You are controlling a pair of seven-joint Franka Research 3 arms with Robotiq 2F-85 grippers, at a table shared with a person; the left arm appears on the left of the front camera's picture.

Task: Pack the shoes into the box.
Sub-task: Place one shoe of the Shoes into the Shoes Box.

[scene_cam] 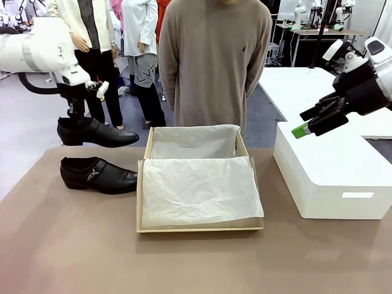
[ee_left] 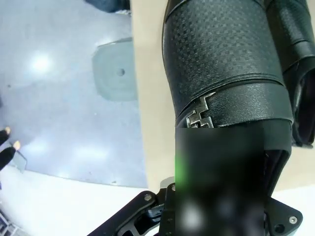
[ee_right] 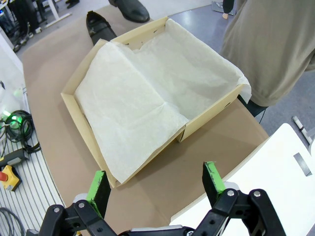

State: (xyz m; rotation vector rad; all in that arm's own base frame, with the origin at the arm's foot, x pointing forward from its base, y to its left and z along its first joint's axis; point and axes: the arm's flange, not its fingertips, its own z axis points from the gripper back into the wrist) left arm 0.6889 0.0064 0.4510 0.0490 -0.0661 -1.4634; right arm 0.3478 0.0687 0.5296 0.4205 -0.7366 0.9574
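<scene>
Front view: grips the heel end of the held shoe (scene_cam: 101,133) in the closed left hand (scene_cam: 76,115), level and clear of the table (scene_cam: 61,245), probably so the sole can pass over the box wall without dragging. Shows the second shoe (scene_cam: 98,174) lying on the table just below the left hand, toe pointing toward the box (scene_cam: 140,202), within easy reach for a later pick. Places the box below and to the right of the left hand, with white tissue paper (scene_cam: 196,193) spread over its floor and front edge, seemingly to cushion the leather. Holds the right hand (scene_cam: 305,122) spread wide and gripping nothing, above the white block (scene_cam: 331,177), likely to stay out of the left arm's way. Left wrist view: looks down along the strap and buckle (ee_left: 199,117) of the held shoe, just ahead of the left hand. Right wrist view: sets the box ahead of the green pads (ee_right: 212,178), lined with paper, no shoe in it yet.
</scene>
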